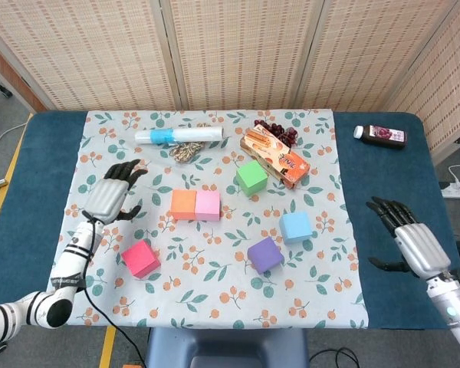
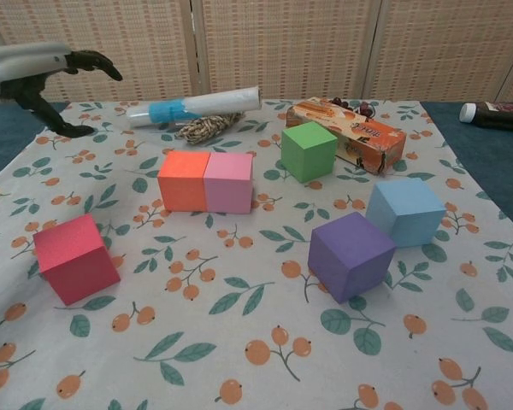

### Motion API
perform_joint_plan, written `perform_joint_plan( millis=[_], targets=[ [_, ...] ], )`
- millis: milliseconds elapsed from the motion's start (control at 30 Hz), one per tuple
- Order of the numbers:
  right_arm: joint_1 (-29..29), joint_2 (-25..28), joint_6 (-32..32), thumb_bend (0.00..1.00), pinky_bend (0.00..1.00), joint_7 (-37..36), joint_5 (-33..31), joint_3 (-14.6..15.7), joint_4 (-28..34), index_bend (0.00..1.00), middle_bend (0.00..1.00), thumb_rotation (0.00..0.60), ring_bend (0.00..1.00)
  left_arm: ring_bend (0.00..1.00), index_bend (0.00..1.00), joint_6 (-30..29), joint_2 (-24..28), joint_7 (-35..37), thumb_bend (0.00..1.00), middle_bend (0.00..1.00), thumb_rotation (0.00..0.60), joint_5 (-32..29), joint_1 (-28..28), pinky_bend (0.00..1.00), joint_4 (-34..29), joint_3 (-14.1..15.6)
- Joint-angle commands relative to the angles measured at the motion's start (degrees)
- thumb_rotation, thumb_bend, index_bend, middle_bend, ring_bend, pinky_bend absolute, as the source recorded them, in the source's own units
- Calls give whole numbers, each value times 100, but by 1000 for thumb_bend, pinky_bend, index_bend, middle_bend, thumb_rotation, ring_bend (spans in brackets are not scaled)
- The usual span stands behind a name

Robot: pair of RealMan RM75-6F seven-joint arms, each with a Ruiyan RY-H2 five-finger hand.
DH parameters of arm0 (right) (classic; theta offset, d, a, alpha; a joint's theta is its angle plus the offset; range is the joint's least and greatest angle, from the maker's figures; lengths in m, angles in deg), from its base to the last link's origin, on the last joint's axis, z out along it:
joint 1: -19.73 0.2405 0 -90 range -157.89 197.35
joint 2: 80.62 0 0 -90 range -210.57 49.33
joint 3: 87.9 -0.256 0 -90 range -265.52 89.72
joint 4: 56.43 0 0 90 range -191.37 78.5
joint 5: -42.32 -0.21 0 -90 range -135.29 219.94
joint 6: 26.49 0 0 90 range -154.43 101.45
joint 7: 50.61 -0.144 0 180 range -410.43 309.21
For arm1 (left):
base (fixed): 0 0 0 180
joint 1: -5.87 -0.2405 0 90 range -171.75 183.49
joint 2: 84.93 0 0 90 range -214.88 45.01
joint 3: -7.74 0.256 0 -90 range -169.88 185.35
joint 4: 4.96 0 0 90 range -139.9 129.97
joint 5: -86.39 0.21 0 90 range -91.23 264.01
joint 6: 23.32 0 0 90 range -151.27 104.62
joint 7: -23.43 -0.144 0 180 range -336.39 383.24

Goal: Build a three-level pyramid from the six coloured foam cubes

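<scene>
Base-row stage of the pyramid. An orange cube (image 1: 183, 204) and a pink cube (image 1: 208, 205) sit side by side, faces touching, near the middle of the floral cloth (image 1: 100, 153) that covers the desk; they form two of the three blocks a bottom level needs. The other four cubes lie loose and apart from one another: a green cube (image 1: 251, 177) toward the far side, just beside an orange snack box (image 1: 276, 157); a light-blue cube (image 1: 296, 227) and a purple cube (image 1: 264, 254) toward the near-right of the cloth; a magenta cube (image 1: 140, 258) toward the near-left. Nothing is stacked yet. The left hand (image 1: 111, 197) hangs above the left part of the cloth, well clear of the pair, fingers spread and holding nothing; the right hand (image 1: 409, 241) is over the bare blue desk surface (image 1: 383, 192) at the right edge, likewise splayed and empty. Judged from this layout, the step in hand is completing the first level: a third cube must be grasped and set flush against one end of the pair, in line with it. The magenta cube lies closest to the left hand, the blue and purple ones to the right. Beyond the cubes, near the far edge, lie a rolled tube with a blue band (image 1: 179, 136), a bundle of twine (image 1: 185, 151), dark grapes (image 1: 280, 132) and, at the far-right corner, a bottle (image 1: 381, 136).
</scene>
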Motion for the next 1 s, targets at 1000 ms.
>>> perform_joint_plan(
  millis=[1000],
  targets=[
    [2410, -2249, 3095, 0, 23, 357, -1054, -155, -2191, 48, 81, 600, 0, 0, 201, -598, 1018, 1601, 325, 0, 600, 2098, -1536, 89, -690, 596]
  ],
)
